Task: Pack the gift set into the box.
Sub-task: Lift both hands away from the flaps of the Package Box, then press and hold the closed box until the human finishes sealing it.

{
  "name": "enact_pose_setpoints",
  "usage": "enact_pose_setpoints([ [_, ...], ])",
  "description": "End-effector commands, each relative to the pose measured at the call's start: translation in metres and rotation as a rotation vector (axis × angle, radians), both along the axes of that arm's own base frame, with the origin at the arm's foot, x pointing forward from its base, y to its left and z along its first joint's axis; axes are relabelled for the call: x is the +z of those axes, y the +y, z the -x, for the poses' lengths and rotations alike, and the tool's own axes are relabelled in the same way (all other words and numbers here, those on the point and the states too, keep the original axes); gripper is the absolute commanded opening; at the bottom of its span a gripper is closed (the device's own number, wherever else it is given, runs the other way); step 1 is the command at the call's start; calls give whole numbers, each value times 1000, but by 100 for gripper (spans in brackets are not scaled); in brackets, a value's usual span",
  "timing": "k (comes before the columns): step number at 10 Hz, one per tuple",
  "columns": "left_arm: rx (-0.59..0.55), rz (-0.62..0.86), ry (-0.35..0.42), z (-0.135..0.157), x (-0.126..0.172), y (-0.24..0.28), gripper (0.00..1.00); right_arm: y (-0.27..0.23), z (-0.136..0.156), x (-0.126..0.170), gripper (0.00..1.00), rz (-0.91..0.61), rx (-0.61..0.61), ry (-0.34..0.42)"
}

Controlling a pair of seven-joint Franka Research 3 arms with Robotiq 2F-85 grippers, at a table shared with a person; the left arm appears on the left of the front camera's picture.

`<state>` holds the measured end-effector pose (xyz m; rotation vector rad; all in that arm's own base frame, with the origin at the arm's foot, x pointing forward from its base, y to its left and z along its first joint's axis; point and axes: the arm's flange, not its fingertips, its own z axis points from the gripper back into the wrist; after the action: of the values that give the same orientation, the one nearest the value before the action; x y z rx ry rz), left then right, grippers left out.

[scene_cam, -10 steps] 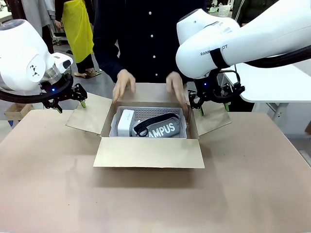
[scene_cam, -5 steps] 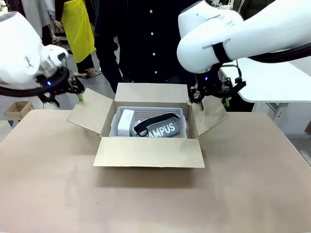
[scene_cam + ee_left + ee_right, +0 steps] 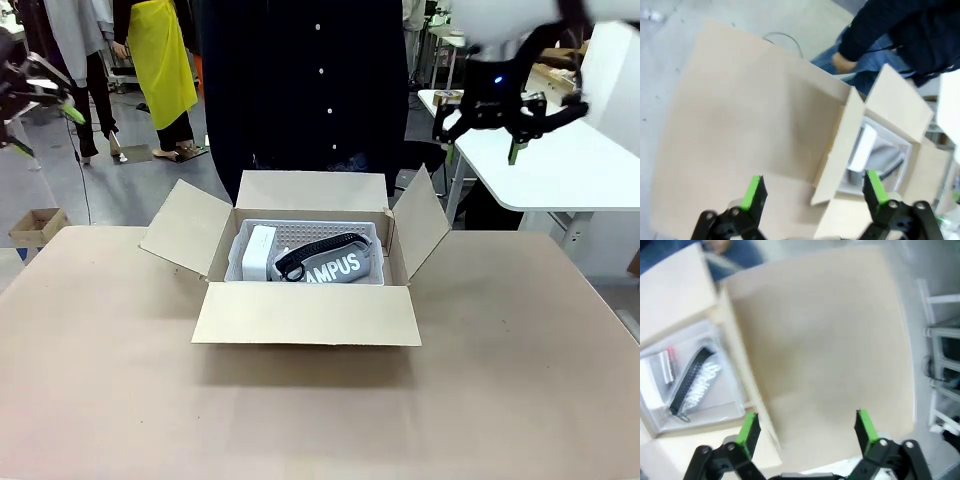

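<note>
Our L claw (image 3: pixel 813 185) hangs up past the bench's (image 3: pixel 110 390) far-left corner, jaws spread, empty. We reckon that's to stay clear of the box (image 3: pixel 305 318), which sits mid-bench near the far edge w/ flaps open and the gift set (image 3: pixel 325 262) inside. R claw (image 3: pixel 480 135), also spread & empty, hangs high over the bench, right of the box, so there's free room over the flaps.

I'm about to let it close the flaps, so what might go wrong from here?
1. The black strap lies on top of the grey pouch in the box; a closing flap might snag it.
2. The person stands close behind the far flap, where a descending left hand or right hand might strike them.
3. The side flaps splay outward; pushing them may shift the box.
</note>
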<state>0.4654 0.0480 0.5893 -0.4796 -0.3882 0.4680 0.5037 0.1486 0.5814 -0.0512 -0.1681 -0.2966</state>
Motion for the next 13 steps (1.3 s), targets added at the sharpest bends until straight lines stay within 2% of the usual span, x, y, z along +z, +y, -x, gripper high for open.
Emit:
enact_pose_setpoints([
  [1, -40, 333, 76, -8, -28, 57, 100, -79, 36, -32, 100, -556, 74, -57],
  [2, -170, 635, 130, -8, -50, 95, 100, -126, 52, -57, 100, -845, -40, -99],
  [3, -128, 798, 177, -14, -78, 114, 100, -156, 66, -85, 100, -1036, -145, -191],
  [4, -89, 985, 232, -24, -105, 126, 100, -175, 78, -111, 100, -1183, -278, -334],
  [5, 67, 1111, 287, -37, -123, 119, 100, -182, 81, -126, 100, -1247, -363, -391],
  [6, -84, 654, 50, 7, -85, 115, 100, -168, 71, -125, 100, -1095, -359, -394],
  [7, -84, 654, 50, 7, -85, 115, 100, -195, 82, -114, 100, -772, -287, -140],
  [13, -84, 654, 50, 7, -85, 115, 100, -195, 82, -114, 100, -772, -287, -140],
])
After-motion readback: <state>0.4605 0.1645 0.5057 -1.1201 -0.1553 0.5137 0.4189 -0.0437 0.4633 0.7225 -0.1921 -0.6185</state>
